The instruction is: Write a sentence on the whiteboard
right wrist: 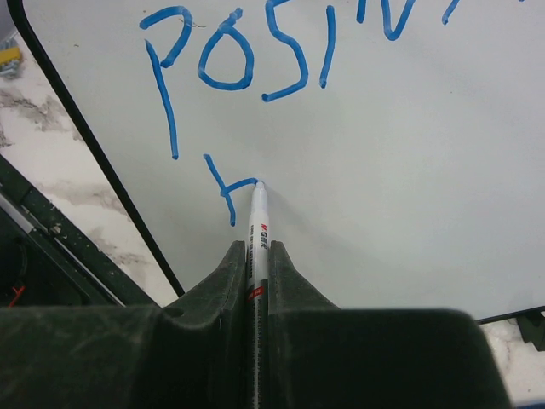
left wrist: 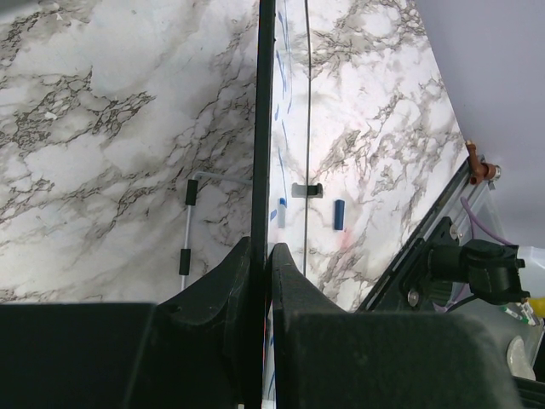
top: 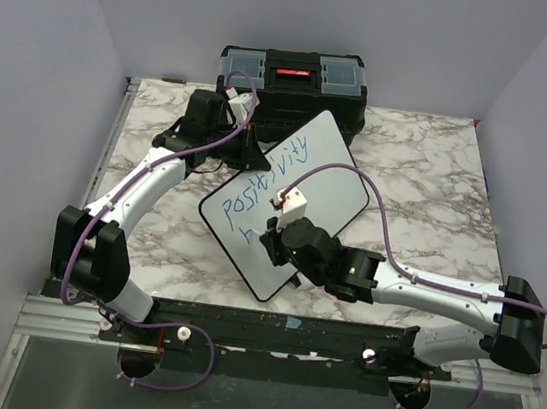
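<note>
Seen from above: right gripper (top: 275, 233) low over the near part of the whiteboard (top: 333, 172), fingers in view there to the left of the wrist. Shown only in the right wrist view: right gripper (right wrist: 255, 251) closed tight on a white marker (right wrist: 258, 213), barrel straight out between the fingers, tip touching the whiteboard (right wrist: 400, 170). Just ahead and left of that tip, a short blue stroke like a small h. Farther ahead, the first line of the sentence (right wrist: 247, 60), readable here only as POSI plus cut-off strokes at the top edge. Read in full only from above: sentence (top: 275, 177) slanting away from the right gripper toward the left one, spelling positivity, with the lone h-like mark right beside the right gripper.

At the far edge of the board, left gripper (top: 248, 151), grip not clear from above. Settled by the left wrist view: left gripper (left wrist: 262, 260) clamped shut on the thin black frame of the whiteboard (left wrist: 265, 102), board seen edge-on, running straight ahead from between the fingers.

Found only in that view: a small blue cylinder (left wrist: 338, 213) ahead and right of the fingers on the marble table (left wrist: 102, 128), and a grey rod (left wrist: 186, 239) with black sleeves ahead and left. Found only from above: a black toolbox (top: 292, 76) beyond the left gripper, at the table's (top: 429, 175) far edge.
</note>
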Controlling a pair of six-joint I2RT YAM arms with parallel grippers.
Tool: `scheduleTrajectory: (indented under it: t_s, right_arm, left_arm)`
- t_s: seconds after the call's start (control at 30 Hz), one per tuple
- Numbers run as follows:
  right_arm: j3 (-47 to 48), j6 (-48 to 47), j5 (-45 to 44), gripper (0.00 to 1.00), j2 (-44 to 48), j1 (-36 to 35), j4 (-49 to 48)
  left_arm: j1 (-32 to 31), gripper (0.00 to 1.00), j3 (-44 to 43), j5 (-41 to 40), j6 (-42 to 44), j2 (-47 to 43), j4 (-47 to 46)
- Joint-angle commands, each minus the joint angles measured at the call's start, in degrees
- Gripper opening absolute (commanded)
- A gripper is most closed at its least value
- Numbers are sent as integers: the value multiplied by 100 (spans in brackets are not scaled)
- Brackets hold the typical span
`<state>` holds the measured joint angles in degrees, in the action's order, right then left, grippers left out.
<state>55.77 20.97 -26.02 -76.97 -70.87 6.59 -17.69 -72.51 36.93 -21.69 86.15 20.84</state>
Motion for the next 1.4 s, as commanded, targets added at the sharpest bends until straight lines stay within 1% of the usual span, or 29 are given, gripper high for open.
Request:
scheduleTrajectory:
  t_s: [0.0, 0.2, 0.5, 0.7, 0.9, 1.03, 1.17, 1.27, 1.37]
  right_arm:
    - [-148, 141, -95, 1, 75, -2, 387]
    - [-249, 81, 405, 1, 151, -4, 398]
    - [-302, 5, 906, 1, 200, 1, 253]
    - [-228, -7, 950, 1, 174, -3, 132]
    - [-59, -19, 620, 1, 371, -3, -177]
    - [-112, -71, 481, 0, 729, 2, -792]
    - [-218, -120, 372, 1, 1015, -3, -1211]
    - [-275, -108, -11, 1, 1074, 1, -1263]
    - [-220, 11, -549, 1, 950, -4, -961]
  left_arm:
    - [29, 0, 36, -336, 306, -112, -141]
    - [29, 0, 37, -338, 297, -133, -135]
    - [29, 0, 35, -348, 288, -147, -133]
    - [29, 0, 39, -353, 288, -134, -133]
    - [29, 0, 35, -353, 288, -137, -133]
    - [29, 0, 38, -350, 292, -138, -124]
    - [29, 0, 34, -361, 305, -152, -124]
    - [29, 0, 22, -362, 306, -147, -117]
    - [34, 0, 12, -355, 315, -147, -124]
